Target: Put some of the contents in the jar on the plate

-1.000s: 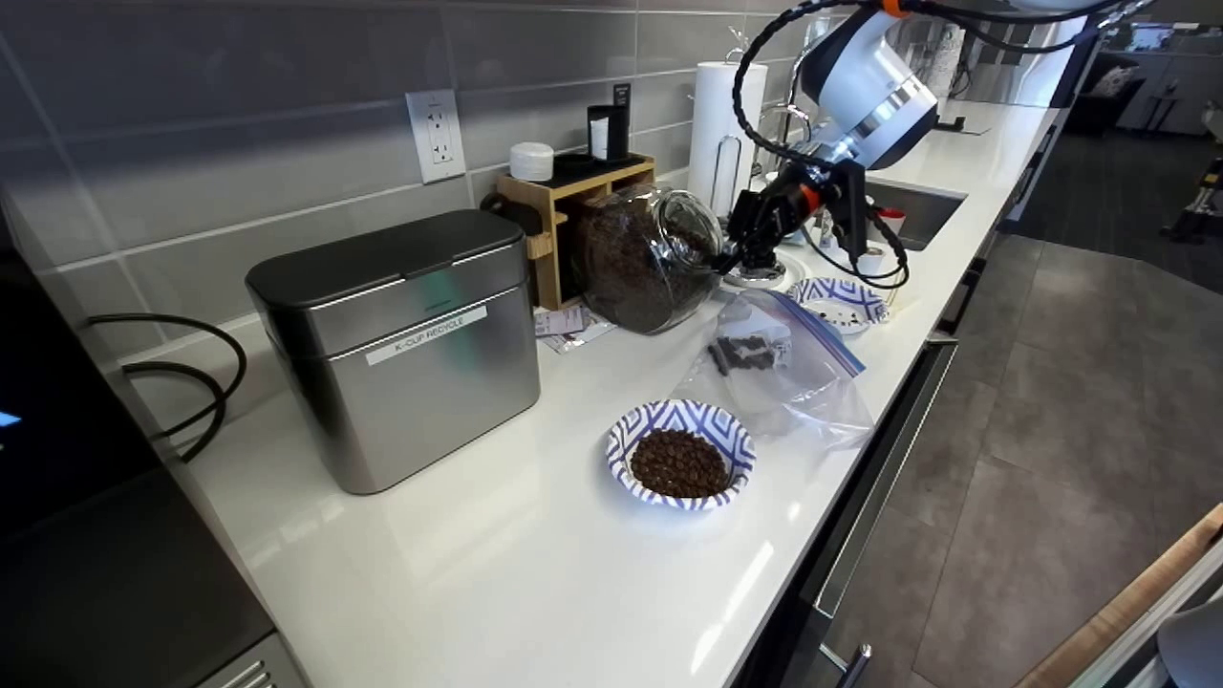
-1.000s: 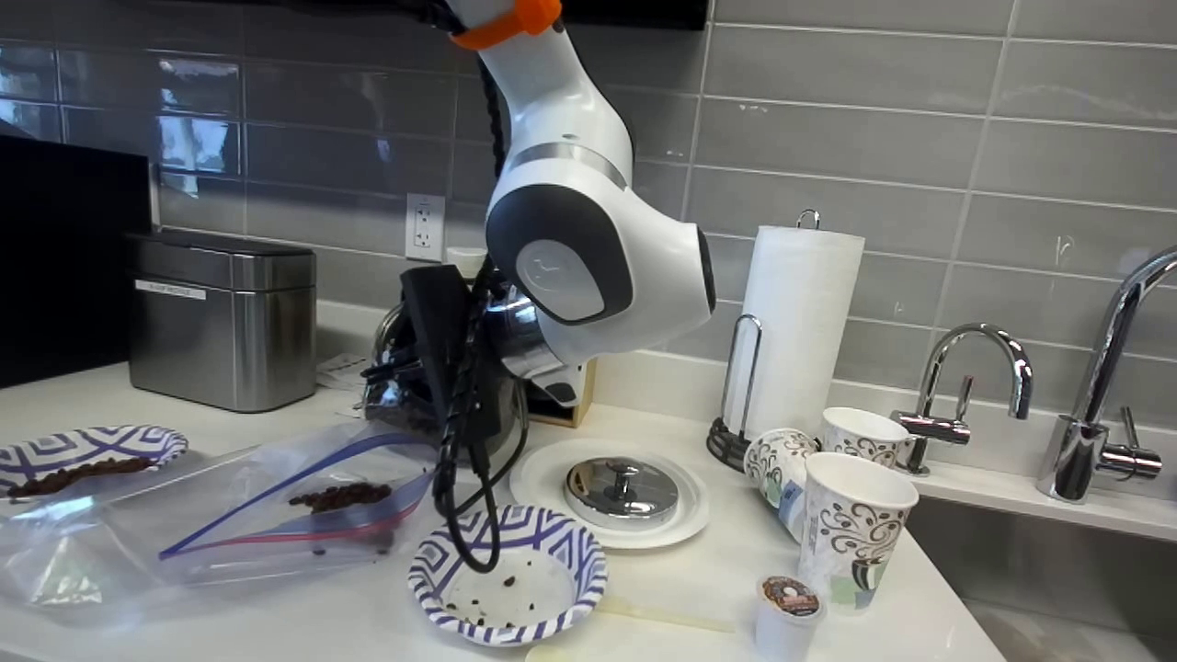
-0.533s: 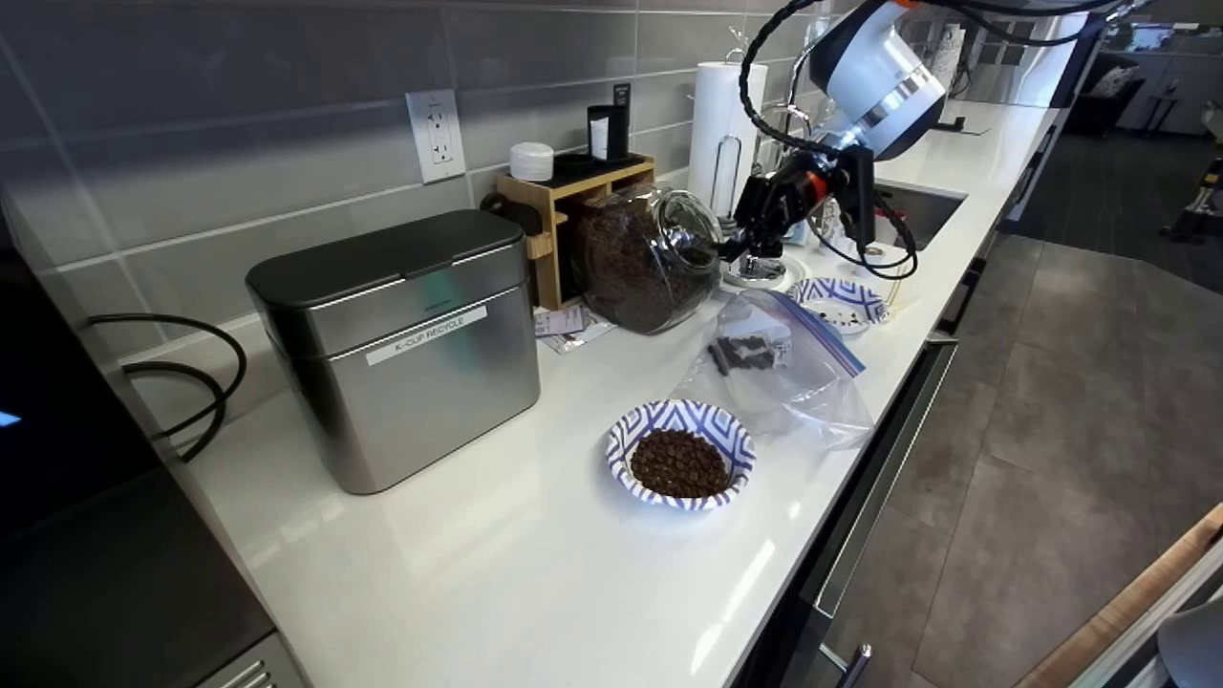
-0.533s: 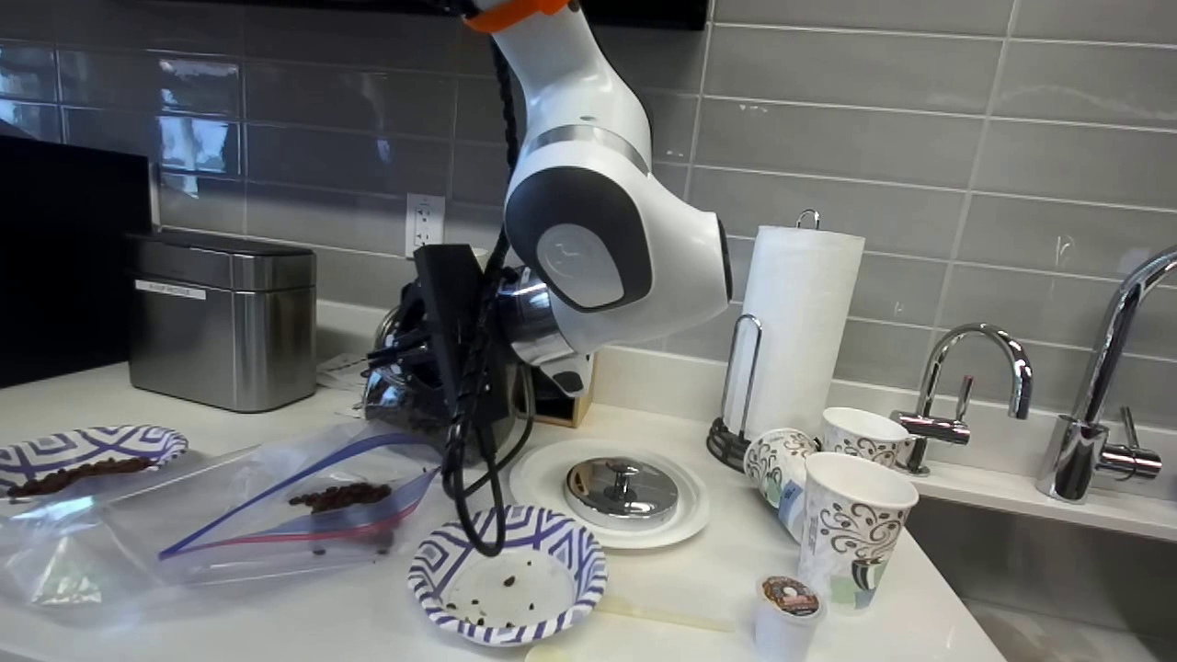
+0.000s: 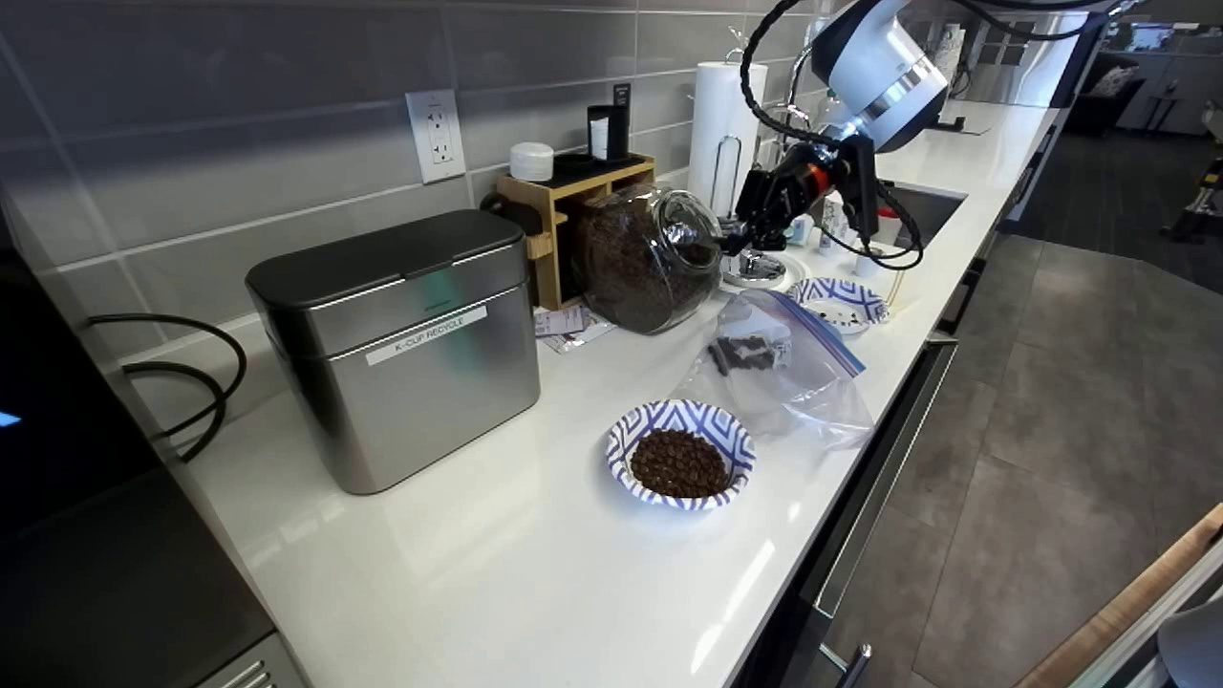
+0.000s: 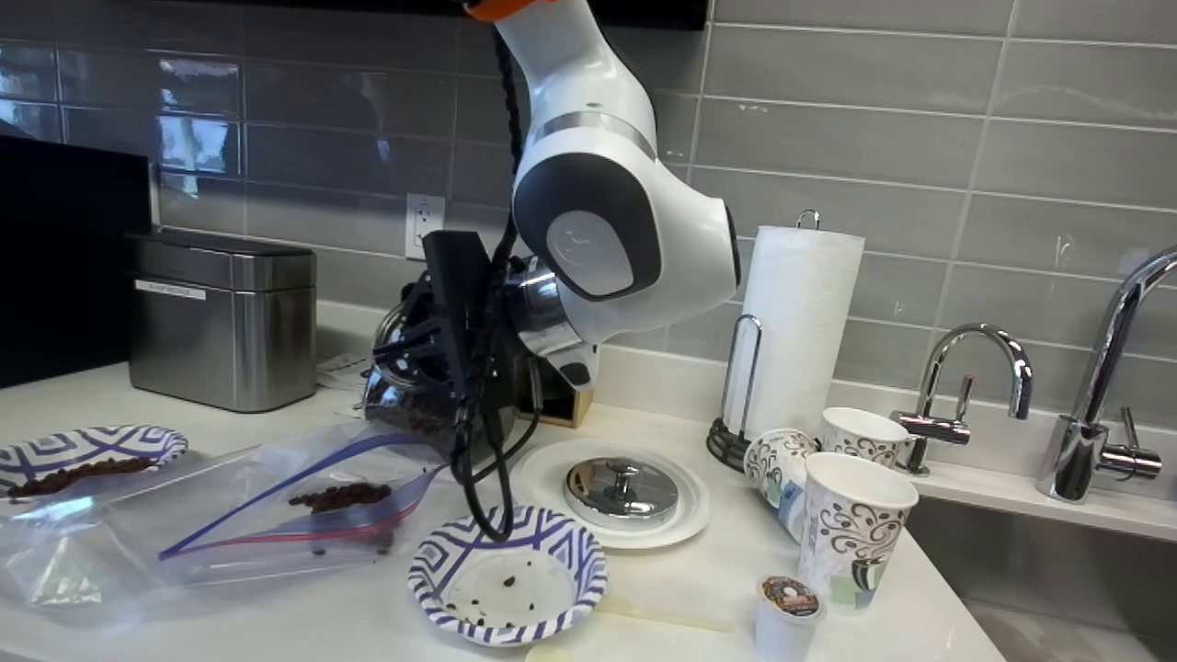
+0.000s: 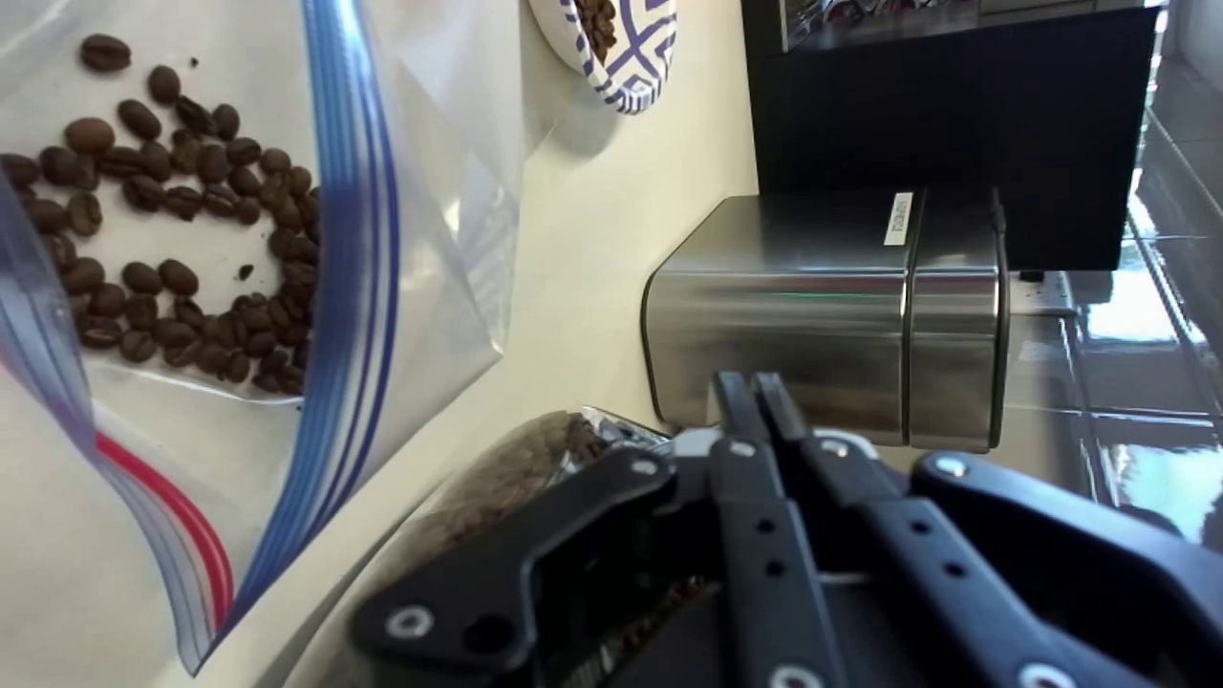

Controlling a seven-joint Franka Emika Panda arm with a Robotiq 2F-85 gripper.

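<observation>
In an exterior view the gripper (image 5: 732, 237) is right there at the mouth of the clear glass jar (image 5: 659, 287), dark coffee beans (image 5: 611, 247) heaped behind the glass; tips inside or just short of the rim, I can't tell! Lower than the gripper lies a zip-top bag (image 5: 803, 397), farther off a patterned paper bowl (image 5: 680, 415) of beans, and past the jar stands the steel K-Cup recycle bin (image 5: 439, 392).

In an exterior view the gripper covers part of the jar behind it, and down below it, here's the white plate (image 6: 688, 526) bearing a chrome lid (image 6: 622, 489), with another paper bowl (image 6: 552, 581) just beside, a scatter of beans inside.

Wrist view: fingers (image 7: 738, 411) tight together, a mere sliver between them, and whether anything is pinched I can't say! The jar bulges close beside the gripper, the bin dead ahead of the fingertips.
</observation>
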